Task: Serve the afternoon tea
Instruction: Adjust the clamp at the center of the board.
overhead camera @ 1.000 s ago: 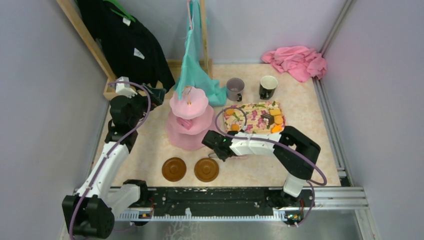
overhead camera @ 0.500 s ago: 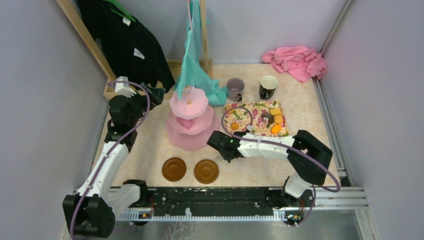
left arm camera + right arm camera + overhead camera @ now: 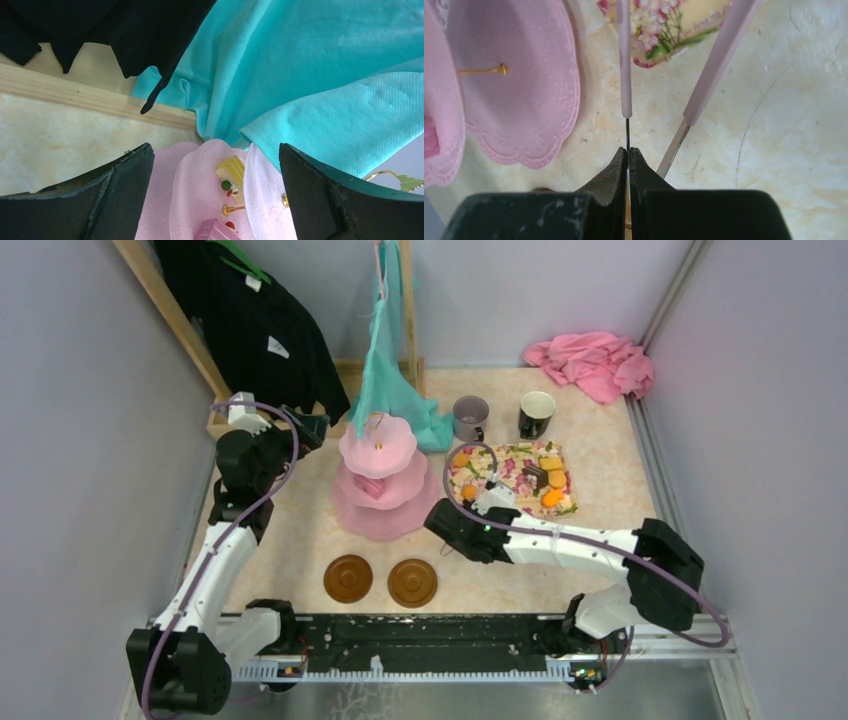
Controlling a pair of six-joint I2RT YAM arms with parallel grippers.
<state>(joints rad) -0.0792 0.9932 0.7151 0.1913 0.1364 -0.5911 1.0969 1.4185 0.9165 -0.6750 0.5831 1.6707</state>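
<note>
The pink three-tier stand stands left of centre, with a yellow cake and a pink cake on its tiers. My left gripper hovers wide open beside the stand, holding nothing. My right gripper sits low between the stand and the floral tray. It is shut on the thin metal arm of what look like pink-tipped tongs. Orange cakes and a brown cake lie on the tray. The grey mug and black mug stand behind it.
Two brown discs lie near the front. Teal fabric hangs over the stand's back, black clothing hangs at the back left. A pink cloth is bunched in the far right corner.
My right arm has stretched out, its elbow swinging right and toward the front, uncovering the tray. Its jaws have closed the last bit. The left arm has not moved.
</note>
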